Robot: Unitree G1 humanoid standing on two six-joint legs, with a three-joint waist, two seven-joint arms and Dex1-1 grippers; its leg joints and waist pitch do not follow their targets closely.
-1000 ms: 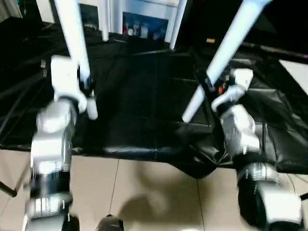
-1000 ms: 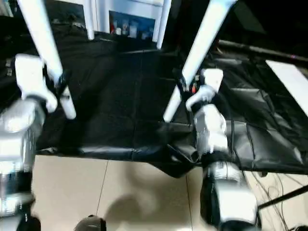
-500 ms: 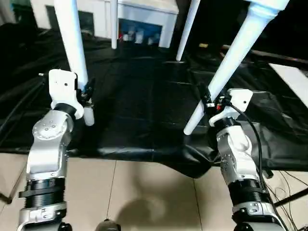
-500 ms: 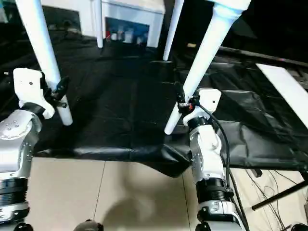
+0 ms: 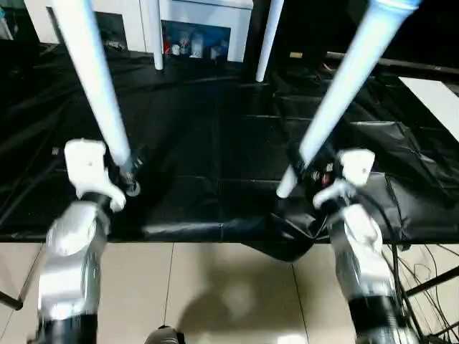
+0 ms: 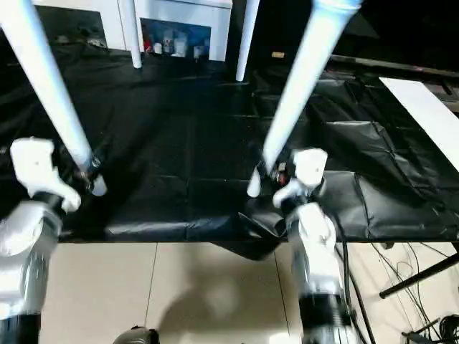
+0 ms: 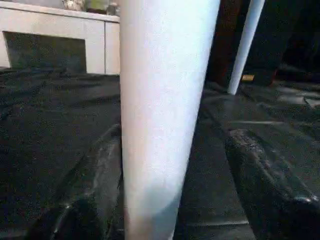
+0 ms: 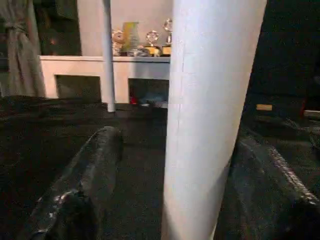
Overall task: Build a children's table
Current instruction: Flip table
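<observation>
The left claw (image 5: 128, 175) of two black fingers sits at about 8 o'clock in the head view. It is released. In its wrist view one finger (image 7: 95, 175) lies against the near-left leg (image 5: 93, 79), a long white tapered plastic tube. The other finger (image 7: 260, 170) stands off from it with a dark gap between. The claw surrounds the leg just above its narrow foot, and from there the leg climbs toward 11 o'clock and out past the picture's edge.

The right claw (image 5: 301, 172), at about 4 o'clock, is released too. The near-right leg (image 5: 344, 79), a matching white tube, stands between its fingers. One finger (image 8: 95, 165) is clearly apart from the leg and the other (image 8: 265, 175) is just beside it. This leg leans toward 1 o'clock. Its tip pokes out below the claw, and I cannot tell whether it touches the surface.

Both claws hover at the front edge of the desk (image 5: 215, 129), which is draped in a crinkled black plastic sheet. Toward 12 o'clock the two far legs (image 5: 153, 36) (image 5: 267, 39) of the children's table stand with their feet on the sheet. A flat white rectangular board (image 5: 434, 104) lies at 2 o'clock on the desk. A white cabinet (image 5: 204, 14) stands beyond the far legs, and beige floor tiles (image 5: 215, 287) lie at 6 o'clock between the silver forearms.
</observation>
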